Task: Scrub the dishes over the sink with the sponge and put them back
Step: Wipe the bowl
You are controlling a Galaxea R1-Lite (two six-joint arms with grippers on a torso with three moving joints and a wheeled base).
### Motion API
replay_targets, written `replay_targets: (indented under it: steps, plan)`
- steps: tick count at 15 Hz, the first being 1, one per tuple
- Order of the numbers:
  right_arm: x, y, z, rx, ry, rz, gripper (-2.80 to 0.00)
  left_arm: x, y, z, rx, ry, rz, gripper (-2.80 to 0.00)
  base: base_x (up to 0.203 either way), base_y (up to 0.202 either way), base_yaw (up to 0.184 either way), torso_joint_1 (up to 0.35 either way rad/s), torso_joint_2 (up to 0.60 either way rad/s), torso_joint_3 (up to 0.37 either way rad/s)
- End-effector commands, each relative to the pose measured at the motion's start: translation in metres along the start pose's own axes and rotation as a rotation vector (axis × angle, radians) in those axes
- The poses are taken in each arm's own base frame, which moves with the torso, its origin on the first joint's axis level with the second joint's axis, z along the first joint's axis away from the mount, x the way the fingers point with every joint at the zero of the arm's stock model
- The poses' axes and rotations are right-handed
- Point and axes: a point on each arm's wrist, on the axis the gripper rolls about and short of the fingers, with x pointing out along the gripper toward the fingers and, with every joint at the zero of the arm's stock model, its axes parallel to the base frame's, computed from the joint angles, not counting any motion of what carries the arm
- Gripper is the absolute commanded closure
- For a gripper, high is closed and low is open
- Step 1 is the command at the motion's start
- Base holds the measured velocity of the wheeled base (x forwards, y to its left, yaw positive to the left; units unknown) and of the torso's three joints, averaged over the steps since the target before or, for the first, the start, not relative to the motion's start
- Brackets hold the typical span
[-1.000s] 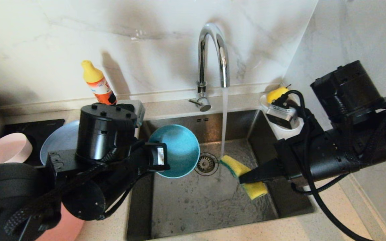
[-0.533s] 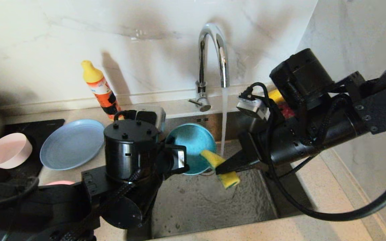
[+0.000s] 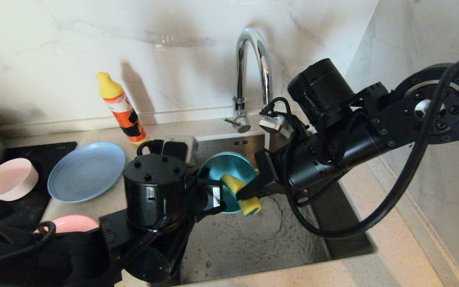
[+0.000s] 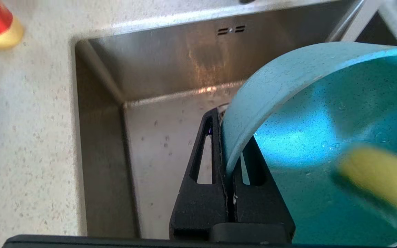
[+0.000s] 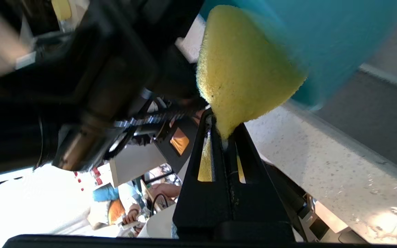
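Note:
My left gripper [image 4: 224, 137] is shut on the rim of the teal bowl [image 3: 223, 171], holding it tilted on edge over the sink [image 3: 253, 243]. My right gripper [image 3: 242, 196] is shut on the yellow sponge [image 3: 244, 197], which presses against the inside of the teal bowl [image 4: 322, 137] near its lower rim. In the right wrist view the sponge [image 5: 243, 72] bulges out past the fingertips against the bowl [image 5: 322, 34]. On the counter to the left sit the pale pink bowl [image 3: 8, 179], the grey-blue plate [image 3: 86, 171] and the salmon-pink plate [image 3: 68, 223], which is partly hidden by my left arm.
The chrome faucet [image 3: 253, 59] rises behind the sink, its spout just behind my right arm. An orange soap bottle [image 3: 120, 107] with a yellow cap stands on the counter at the back left. The marble wall closes in on the right.
The right gripper carried the sponge left, from under the water stream to the bowl's inside. The left arm moved the bowl right, uncovering the grey-blue plate.

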Motion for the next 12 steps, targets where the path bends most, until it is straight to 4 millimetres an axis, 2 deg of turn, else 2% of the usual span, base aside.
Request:
replay_targets:
  steps: [1,6,9,12]
  plan:
    - [0.000,-0.002,0.005,0.006,-0.007,-0.001,0.00,-0.002,0.001,0.002,-0.002,-0.011,0.003,0.00,0.000,0.000,0.000,0.000,0.00,0.000]
    - [0.012,0.000,0.018,-0.007,-0.023,0.007,0.00,-0.003,0.002,0.001,-0.005,-0.008,0.000,0.00,0.000,0.000,0.000,0.000,0.00,0.000]
    - [0.026,0.003,0.020,-0.023,-0.038,-0.026,0.00,-0.004,0.003,0.000,-0.005,-0.005,-0.001,0.00,0.000,0.000,0.000,0.000,0.00,0.000]
    - [0.014,0.008,0.020,-0.033,-0.062,-0.018,0.00,-0.006,0.004,0.002,-0.005,-0.008,0.000,0.00,0.000,0.000,0.000,0.000,0.00,0.000]
